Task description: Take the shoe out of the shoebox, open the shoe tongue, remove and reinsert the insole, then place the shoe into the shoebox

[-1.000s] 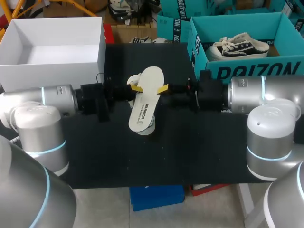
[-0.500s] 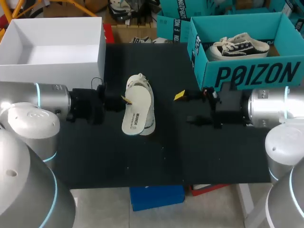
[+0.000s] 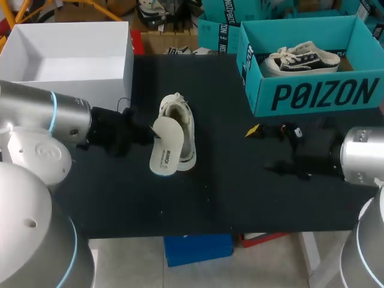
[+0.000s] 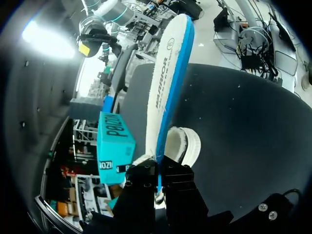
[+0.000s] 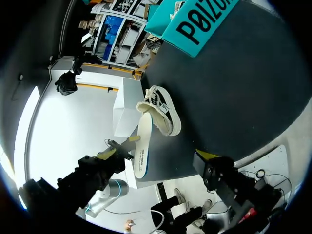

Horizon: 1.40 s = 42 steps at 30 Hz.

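A white low-top shoe [image 3: 183, 123] lies on the black table [image 3: 240, 198], left of its middle. My left gripper [image 3: 150, 131] is shut on the toe end of a white insole [image 3: 164, 150] with a blue underside, which hangs tilted over the shoe's left side. In the left wrist view the insole [image 4: 170, 83] stands edge-on out of the shut gripper [image 4: 158, 169], with the shoe [image 4: 184, 144] just beneath it. My right gripper [image 3: 261, 149] stands wide open and empty to the right of the shoe. From the right wrist, the gripper [image 5: 157, 154] faces the shoe [image 5: 161, 109] and insole [image 5: 142, 148].
A teal shoebox [image 3: 312, 96] stands at the back right with a dark and white sneaker [image 3: 303, 57] inside. An open white box [image 3: 66, 90] stands at the back left. A smaller teal box [image 3: 217, 36] sits behind the table's far edge.
My right gripper let go of the insole, opened wide and drew back to the right. My left gripper lowered the insole, tilting it down beside the shoe.
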Tool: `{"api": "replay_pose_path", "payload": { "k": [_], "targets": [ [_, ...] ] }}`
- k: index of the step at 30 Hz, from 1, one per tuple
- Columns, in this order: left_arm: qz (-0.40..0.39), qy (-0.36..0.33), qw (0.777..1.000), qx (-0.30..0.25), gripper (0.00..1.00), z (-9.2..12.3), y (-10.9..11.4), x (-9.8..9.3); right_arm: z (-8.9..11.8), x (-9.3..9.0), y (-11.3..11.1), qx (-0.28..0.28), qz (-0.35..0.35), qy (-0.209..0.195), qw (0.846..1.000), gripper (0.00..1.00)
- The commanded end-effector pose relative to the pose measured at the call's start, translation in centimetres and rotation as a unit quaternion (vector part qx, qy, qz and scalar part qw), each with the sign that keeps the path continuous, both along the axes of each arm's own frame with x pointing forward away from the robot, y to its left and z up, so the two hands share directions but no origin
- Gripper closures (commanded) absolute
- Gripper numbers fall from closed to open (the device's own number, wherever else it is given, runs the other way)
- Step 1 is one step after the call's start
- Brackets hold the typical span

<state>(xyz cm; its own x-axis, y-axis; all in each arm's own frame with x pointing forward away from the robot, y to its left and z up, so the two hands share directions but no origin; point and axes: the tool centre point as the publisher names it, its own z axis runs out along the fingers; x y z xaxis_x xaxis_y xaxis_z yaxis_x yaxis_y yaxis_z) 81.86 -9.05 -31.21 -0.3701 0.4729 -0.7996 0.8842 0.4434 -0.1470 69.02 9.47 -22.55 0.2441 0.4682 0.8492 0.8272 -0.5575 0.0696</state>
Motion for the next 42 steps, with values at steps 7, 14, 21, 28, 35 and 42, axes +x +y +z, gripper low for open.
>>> {"api": "replay_pose_path", "payload": {
  "k": [7,14,21,28,35,42],
  "targets": [
    [-0.017,0.039,0.995,0.085,1.0,-0.4,-0.8,0.4,1.6,-1.8,-1.6,-0.043,-0.047,0.01,0.998,0.0],
    [-0.03,0.034,0.994,0.097,1.0,-0.5,-1.2,0.8,1.8,-2.1,-1.9,-0.044,-0.054,0.009,0.998,0.0],
    [-0.056,0.035,0.992,0.107,1.0,-0.9,-2.2,1.3,1.8,-2.1,-1.9,-0.044,-0.054,0.009,0.998,0.0],
    [-0.06,0.041,0.989,0.131,1.0,-1.2,-2.6,1.6,1.8,-2.1,-1.9,-0.044,-0.054,0.009,0.998,0.0],
    [-0.064,0.045,0.985,0.151,1.0,-2.1,-2.3,2.2,1.8,-2.1,-1.9,-0.044,-0.054,0.009,0.998,0.0],
    [-0.082,0.041,0.982,0.167,1.0,-3.3,-3.2,3.0,1.8,-2.1,-1.9,-0.044,-0.054,0.009,0.998,0.0]
  ]
}}
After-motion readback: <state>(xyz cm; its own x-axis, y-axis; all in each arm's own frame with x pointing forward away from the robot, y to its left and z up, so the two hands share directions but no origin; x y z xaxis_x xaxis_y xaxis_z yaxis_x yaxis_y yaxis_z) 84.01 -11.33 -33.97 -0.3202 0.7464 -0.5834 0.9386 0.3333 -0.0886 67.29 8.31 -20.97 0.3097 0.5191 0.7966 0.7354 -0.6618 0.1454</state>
